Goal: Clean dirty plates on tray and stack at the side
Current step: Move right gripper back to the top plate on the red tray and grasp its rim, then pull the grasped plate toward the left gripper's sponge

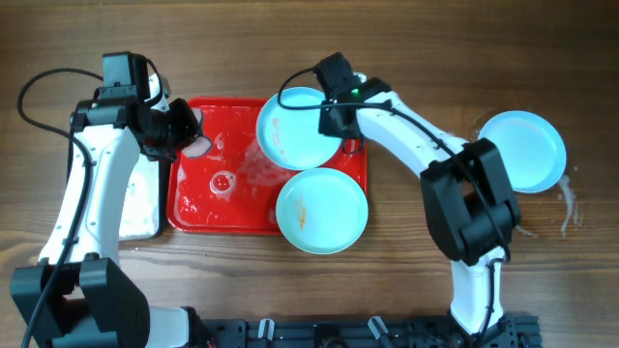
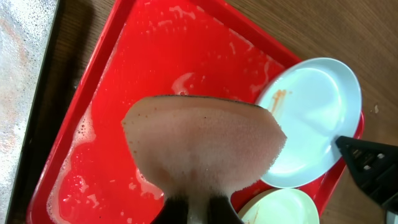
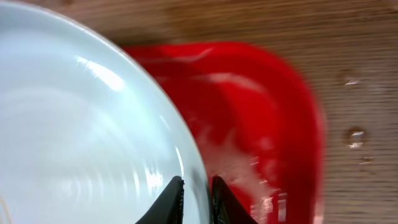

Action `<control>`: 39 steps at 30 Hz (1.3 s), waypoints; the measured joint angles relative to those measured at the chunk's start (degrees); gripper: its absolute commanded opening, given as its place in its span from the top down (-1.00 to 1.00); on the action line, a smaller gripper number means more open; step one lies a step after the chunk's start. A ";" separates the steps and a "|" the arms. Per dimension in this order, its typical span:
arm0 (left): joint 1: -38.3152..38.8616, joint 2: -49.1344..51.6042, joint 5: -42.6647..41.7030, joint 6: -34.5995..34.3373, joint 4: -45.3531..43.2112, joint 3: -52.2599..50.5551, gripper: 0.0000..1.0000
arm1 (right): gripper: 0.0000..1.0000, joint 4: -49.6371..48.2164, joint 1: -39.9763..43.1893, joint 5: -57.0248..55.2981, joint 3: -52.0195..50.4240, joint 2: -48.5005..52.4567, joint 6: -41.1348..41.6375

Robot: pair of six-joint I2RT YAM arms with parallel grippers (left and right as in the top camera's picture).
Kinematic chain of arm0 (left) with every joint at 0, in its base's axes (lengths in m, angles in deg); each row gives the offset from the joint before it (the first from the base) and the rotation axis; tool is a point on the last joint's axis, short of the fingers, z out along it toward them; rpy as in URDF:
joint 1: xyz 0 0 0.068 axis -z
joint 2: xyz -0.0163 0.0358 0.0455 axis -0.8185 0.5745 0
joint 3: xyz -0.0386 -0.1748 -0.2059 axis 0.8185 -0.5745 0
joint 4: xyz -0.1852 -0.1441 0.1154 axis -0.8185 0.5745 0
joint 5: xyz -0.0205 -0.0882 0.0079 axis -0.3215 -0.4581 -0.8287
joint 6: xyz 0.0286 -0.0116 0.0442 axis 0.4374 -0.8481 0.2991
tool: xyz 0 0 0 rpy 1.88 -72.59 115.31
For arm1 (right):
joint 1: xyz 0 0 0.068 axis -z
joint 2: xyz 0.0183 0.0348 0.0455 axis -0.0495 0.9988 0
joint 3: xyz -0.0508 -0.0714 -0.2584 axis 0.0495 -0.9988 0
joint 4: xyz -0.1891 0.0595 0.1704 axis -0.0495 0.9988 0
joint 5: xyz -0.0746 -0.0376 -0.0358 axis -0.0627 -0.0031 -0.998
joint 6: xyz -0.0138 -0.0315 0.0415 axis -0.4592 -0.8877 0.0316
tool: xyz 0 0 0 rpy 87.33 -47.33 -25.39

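The red tray (image 1: 208, 208) lies wet and soapy at centre left. My right gripper (image 1: 343, 135) is shut on the rim of a pale blue plate (image 1: 295, 130), held tilted over the tray's far right part; the plate fills the left half of the right wrist view (image 3: 81, 124), and an orange smear shows on it in the left wrist view (image 2: 311, 118). A second plate (image 1: 322, 210) with an orange smear lies on the tray's near right corner. A third plate (image 1: 522, 150) lies on the table at the right. My left gripper (image 1: 189, 135) is shut on a pinkish foamy sponge (image 2: 202, 146) above the tray's far left.
A silvery metal tray (image 1: 145, 198) with a dark rim lies left of the red tray. Foam and water pool on the red tray (image 2: 93, 180). Water spots wet the wooden table near the right plate (image 1: 569, 208).
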 measured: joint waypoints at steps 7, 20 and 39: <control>0.00 0.00 -0.02 0.00 0.00 0.00 0.92 | 0.66 -0.26 -8.20 2.99 0.00 0.00 -2.99; 0.00 0.00 -0.02 0.00 0.24 0.00 0.92 | 0.32 10.78 -7.58 15.47 0.09 -3.74 -4.15; 0.00 0.00 -0.02 0.00 0.46 0.00 0.92 | 0.91 0.61 -6.78 16.92 -17.75 -11.15 2.89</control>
